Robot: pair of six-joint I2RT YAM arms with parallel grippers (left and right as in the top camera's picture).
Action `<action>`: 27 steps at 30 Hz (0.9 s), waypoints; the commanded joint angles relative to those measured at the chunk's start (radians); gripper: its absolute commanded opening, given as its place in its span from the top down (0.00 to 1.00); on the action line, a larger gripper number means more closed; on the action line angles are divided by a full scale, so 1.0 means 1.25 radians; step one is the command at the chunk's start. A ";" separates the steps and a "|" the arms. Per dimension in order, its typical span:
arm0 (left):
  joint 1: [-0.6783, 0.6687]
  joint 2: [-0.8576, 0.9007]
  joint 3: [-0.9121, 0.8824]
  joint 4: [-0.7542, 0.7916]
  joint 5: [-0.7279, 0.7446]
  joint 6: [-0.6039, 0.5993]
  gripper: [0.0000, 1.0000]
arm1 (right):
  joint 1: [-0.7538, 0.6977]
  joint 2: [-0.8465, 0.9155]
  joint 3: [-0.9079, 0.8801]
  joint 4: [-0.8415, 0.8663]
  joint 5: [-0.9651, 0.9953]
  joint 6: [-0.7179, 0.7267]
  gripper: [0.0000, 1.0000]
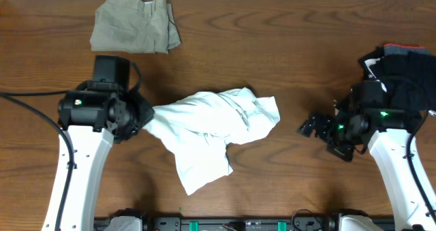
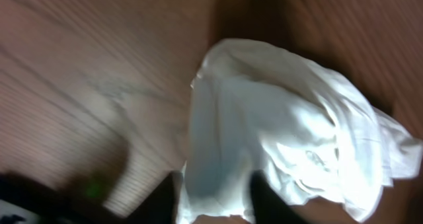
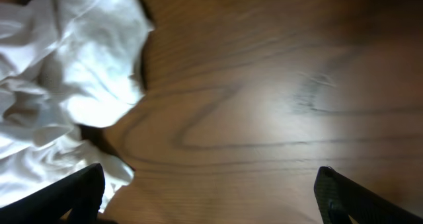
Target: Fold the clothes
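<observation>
A crumpled white T-shirt (image 1: 211, 125) lies in a heap at the middle of the table, and no print shows on it. My left gripper (image 1: 148, 118) is at its left edge. In the left wrist view (image 2: 215, 204) the two dark fingers stand apart, with a fold of the shirt (image 2: 284, 118) lying between them. To the right of the shirt, and apart from it, my right gripper (image 1: 312, 127) stands wide open. In its wrist view (image 3: 208, 191) only bare wood lies between the fingers, with the shirt (image 3: 66, 72) at the left.
Folded khaki trousers (image 1: 135, 23) lie at the back left. A black bundle (image 1: 402, 64) sits at the right edge behind the right arm. The brown wooden table (image 1: 293, 40) runs under everything.
</observation>
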 commanded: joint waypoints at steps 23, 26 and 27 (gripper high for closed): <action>-0.306 -0.188 -0.357 0.070 0.221 -0.183 0.19 | 0.108 -0.001 -0.003 0.113 -0.064 0.064 0.01; -0.370 -0.208 -0.441 0.135 0.221 -0.311 0.19 | 0.108 -0.001 -0.003 0.119 -0.063 0.070 0.01; -0.389 -0.207 -0.462 0.154 0.221 -0.341 0.19 | 0.108 -0.001 -0.003 0.122 -0.063 0.073 0.01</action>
